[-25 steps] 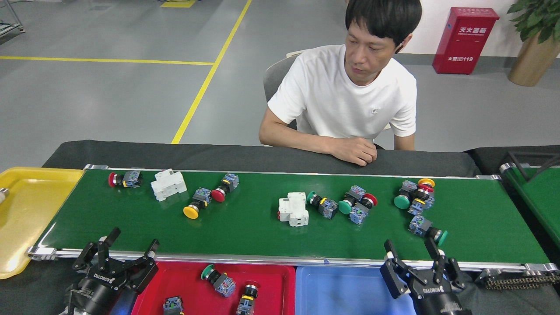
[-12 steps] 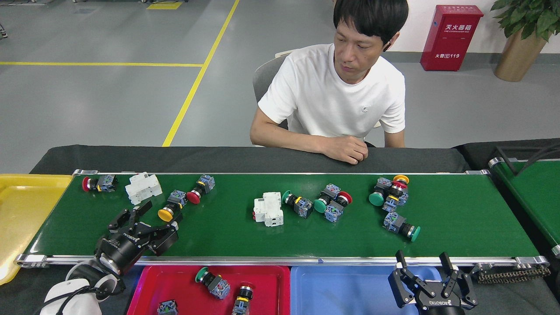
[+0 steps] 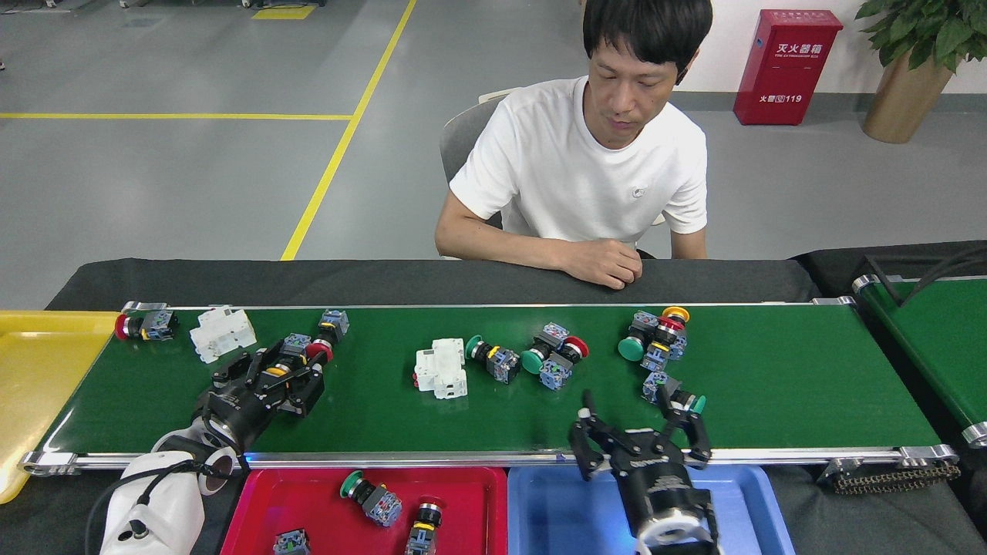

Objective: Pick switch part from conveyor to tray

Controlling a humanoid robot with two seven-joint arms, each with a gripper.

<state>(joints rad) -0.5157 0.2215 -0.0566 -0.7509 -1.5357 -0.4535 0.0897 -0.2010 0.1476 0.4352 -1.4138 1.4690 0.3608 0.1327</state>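
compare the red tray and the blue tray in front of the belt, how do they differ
The red tray sits left of the blue tray, nearer the left claw. The red one holds several push-button switch parts; no parts show in the blue one, though the right arm hides part of it. Both lie side by side along the near rail of the conveyor.

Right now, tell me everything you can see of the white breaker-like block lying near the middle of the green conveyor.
The white plastic breaker block is a boxy, stepped moulding with ribbed faces and a small red detail on its left edge. It lies flat near the middle of the wide dark-green conveyor belt, apart from both grippers. A green-capped push-button switch lies just to its right; whether they touch cannot be told. Nothing rests on it.
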